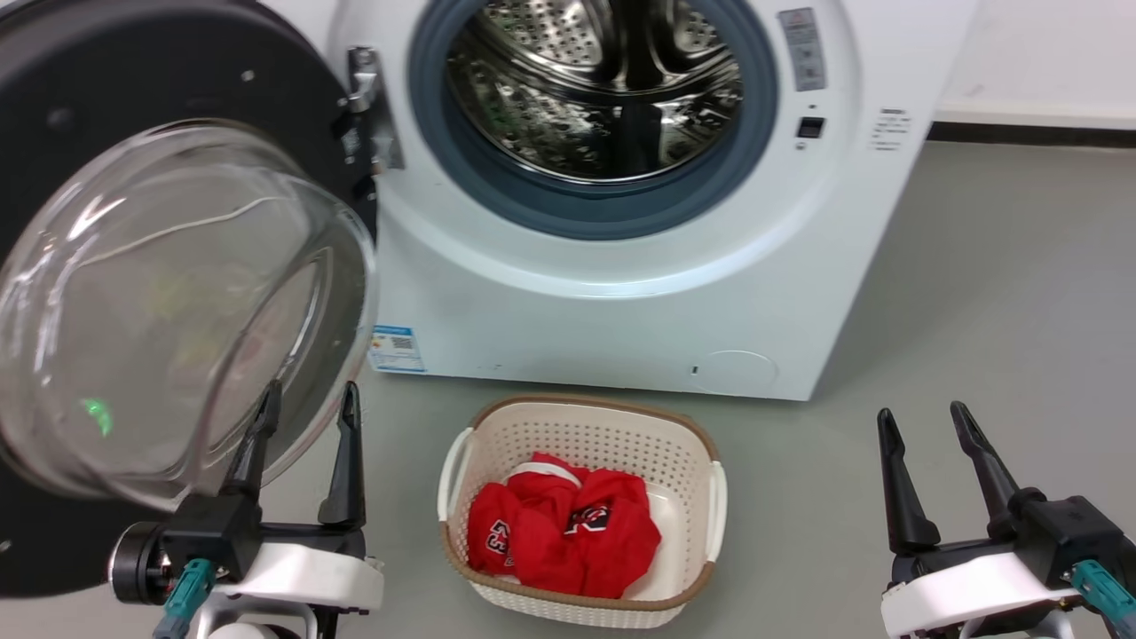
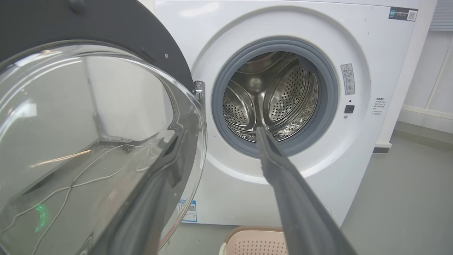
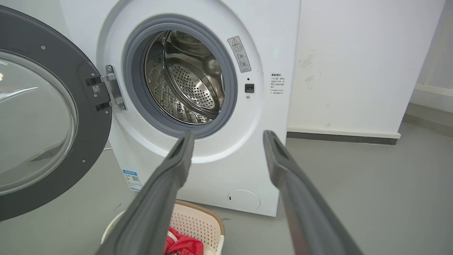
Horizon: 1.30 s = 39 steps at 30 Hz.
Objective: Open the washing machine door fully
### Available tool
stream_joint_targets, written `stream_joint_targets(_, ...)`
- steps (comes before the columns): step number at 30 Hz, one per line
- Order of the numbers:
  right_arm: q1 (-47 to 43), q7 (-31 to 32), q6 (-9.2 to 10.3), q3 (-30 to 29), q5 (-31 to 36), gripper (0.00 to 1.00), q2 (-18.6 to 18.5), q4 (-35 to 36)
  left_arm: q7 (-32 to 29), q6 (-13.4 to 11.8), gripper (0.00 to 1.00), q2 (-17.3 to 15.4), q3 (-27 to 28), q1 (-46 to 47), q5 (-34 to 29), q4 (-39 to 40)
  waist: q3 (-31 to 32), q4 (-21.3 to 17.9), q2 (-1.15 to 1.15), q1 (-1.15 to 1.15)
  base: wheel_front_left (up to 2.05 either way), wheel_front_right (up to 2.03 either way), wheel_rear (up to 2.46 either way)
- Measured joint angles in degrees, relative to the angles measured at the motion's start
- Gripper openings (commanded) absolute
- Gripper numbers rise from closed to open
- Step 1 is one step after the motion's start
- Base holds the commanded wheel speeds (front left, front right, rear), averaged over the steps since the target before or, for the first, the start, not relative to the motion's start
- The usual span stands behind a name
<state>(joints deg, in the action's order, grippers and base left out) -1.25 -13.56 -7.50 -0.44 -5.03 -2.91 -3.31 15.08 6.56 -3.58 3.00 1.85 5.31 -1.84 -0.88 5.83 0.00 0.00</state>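
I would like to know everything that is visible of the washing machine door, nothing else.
The washing machine door is a large round ring, black on this inner face, with a clear domed glass bowl bulging toward the robot. It stands swung open, left of the drum mouth, hanging on a metal hinge. The left gripper is open near the bowl's rim; contact cannot be judged.
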Motion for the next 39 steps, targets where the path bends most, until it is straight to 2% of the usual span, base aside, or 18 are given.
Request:
stream_joint_targets(10, -0.7, 0.8, 0.00, -0.2, -0.1, 1.00, 0.0, -0.1, 0.0, 0.3, 1.00, -0.2, -0.6, 0.8, 0.0, -3.4, -0.1, -4.6, 0.00, 0.00, 0.00, 0.00, 0.00)
stream_joint_targets(37, -0.1, 0.4, 0.00, 0.1, -1.6, 1.00, 0.0, -1.5, 0.0, 0.6, 1.00, -0.2, -0.7, 0.7, -0.1, -3.9, -0.9, -4.4, 0.00, 0.00, 0.00, 0.00, 0.00)
stream_joint_targets(38, -0.1, 0.4, 0.00, 0.1, -1.6, 0.00, 0.0, -1.5, 0.0, 0.6, 0.00, -0.2, -0.7, 0.7, -0.2, -3.9, -1.0, -4.4, 0.00, 0.00, 0.00, 0.00, 0.00)
stream_joint_targets(39, -0.2, 0.4, 0.00, 0.1, -1.6, 0.00, 0.0, -1.7, 0.0, 0.6, 0.00, -0.2, -0.7, 0.7, -0.1, -4.1, -1.0, -4.4, 0.00, 0.00, 0.00, 0.00, 0.00)
